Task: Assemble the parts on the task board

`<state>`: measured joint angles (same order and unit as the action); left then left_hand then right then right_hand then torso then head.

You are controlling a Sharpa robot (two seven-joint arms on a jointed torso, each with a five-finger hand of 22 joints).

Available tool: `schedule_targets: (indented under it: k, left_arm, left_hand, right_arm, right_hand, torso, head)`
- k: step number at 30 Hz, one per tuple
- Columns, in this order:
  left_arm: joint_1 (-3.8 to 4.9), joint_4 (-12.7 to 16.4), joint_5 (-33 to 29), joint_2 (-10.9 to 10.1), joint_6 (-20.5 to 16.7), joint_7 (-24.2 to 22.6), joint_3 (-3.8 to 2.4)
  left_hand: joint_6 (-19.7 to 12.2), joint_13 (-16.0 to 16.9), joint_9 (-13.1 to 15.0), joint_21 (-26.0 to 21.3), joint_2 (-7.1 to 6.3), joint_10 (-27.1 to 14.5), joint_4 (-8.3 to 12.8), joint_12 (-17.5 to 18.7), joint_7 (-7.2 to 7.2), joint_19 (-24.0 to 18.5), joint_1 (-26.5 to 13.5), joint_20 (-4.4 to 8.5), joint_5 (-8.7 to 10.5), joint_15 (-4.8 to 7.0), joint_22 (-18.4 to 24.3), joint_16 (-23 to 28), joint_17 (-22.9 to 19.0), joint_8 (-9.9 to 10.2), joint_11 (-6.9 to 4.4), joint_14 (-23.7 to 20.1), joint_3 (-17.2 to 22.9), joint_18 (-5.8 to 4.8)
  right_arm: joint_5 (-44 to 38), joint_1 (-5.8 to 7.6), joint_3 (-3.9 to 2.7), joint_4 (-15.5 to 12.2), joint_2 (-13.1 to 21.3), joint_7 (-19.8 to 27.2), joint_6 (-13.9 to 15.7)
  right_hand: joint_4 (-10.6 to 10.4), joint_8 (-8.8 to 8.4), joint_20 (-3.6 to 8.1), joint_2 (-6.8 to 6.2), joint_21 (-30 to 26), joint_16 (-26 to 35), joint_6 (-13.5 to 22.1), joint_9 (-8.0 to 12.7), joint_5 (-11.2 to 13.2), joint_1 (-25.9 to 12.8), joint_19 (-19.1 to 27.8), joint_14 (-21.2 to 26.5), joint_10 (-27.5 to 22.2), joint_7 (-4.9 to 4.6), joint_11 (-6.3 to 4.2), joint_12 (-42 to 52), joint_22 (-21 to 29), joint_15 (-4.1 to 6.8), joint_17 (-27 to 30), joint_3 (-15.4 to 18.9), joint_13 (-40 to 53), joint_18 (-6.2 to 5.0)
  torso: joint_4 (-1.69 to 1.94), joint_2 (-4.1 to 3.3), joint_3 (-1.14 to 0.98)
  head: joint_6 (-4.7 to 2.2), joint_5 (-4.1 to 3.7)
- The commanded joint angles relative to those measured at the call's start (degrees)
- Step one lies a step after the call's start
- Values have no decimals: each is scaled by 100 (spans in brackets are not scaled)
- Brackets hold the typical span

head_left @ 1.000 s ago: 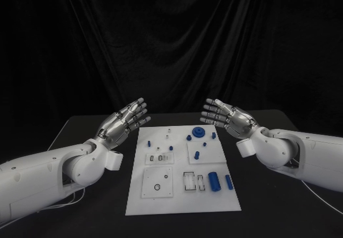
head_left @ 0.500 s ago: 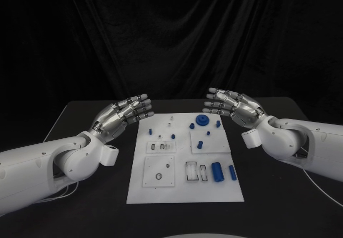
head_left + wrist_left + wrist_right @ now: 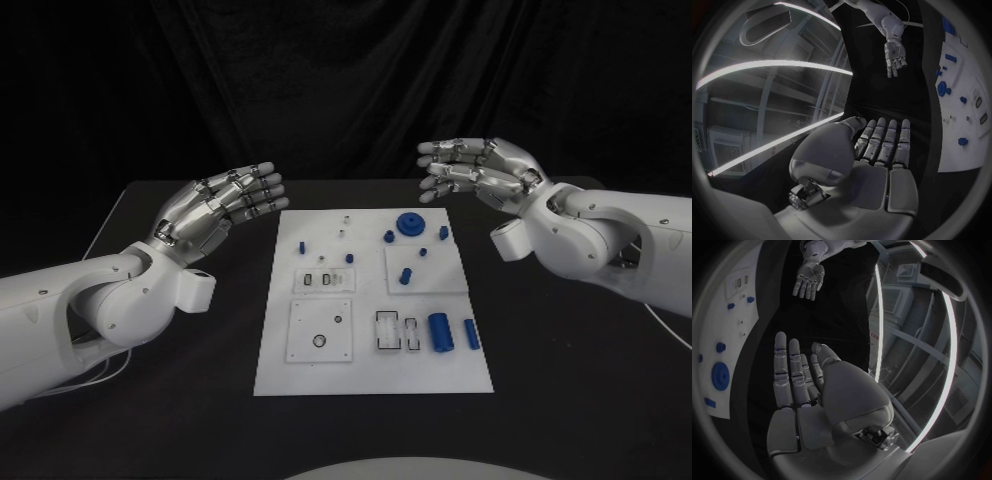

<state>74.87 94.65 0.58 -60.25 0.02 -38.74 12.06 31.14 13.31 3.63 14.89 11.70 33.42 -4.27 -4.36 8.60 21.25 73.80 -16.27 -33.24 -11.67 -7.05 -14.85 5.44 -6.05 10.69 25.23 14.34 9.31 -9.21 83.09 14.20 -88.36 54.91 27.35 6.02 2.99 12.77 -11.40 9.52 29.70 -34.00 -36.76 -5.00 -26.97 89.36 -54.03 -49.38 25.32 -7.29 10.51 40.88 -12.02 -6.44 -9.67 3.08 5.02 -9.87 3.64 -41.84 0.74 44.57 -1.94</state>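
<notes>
The white task board (image 3: 372,370) lies in the middle of the black table. On it are small blue parts: a round gear-like piece (image 3: 411,224) near the far end, small pegs (image 3: 303,246), and two blue cylinders (image 3: 440,333) near the front right. My left hand (image 3: 216,207) hovers open above the table left of the board's far end, fingers close together and holding nothing. My right hand (image 3: 480,172) is raised open beyond the board's far right corner, holding nothing. In the left wrist view my left hand (image 3: 879,150) is flat, and the board (image 3: 957,155) lies beside it.
The board carries recessed slots and pockets (image 3: 320,331) in its near half. Black table (image 3: 577,390) surrounds the board on all sides. A black curtain hangs behind the table. The right wrist view shows the board (image 3: 729,315) and my left hand (image 3: 809,281) opposite.
Both hands have moved only slightly near the board's far end, staying open and empty. The camera view has also shifted. Parts on the board have not moved.
</notes>
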Motion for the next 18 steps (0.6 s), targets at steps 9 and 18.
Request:
schedule_targets:
  k: [9,18]
  left_arm:
    - [136,116,-291,-151,54,-1277,-6]
    - [151,149,-343,-204,90,-1275,-5]
  left_hand:
    - [110,25,7,58,-96,69,1,48,8,83,-7,-11,1,-17,-6,-106,21,-41,14,176,98,-54]
    - [117,28,6,67,-104,64,0,59,5,99,-16,-16,-6,-33,-8,-119,20,-39,1,195,123,-65]
  right_arm:
    - [-3889,494,-1,295,-416,-2401,164]
    - [-6936,601,-2,232,-647,-3358,463]
  right_hand:
    - [-9,144,301,-413,2312,-1988,-732,-38,559,-367,-798,-1307,915,-97,-250,-149,-1485,368,-875,-256,-119,-52]
    - [-95,-178,343,-896,4679,-3554,-1004,-92,1100,-741,-2176,-2345,1501,75,-341,-659,-4814,451,-2408,-1093,-121,393]
  torso:
    - [69,-348,42]
    - [76,-516,87]
  head:
    - [-83,-86]
    - [-170,-95]
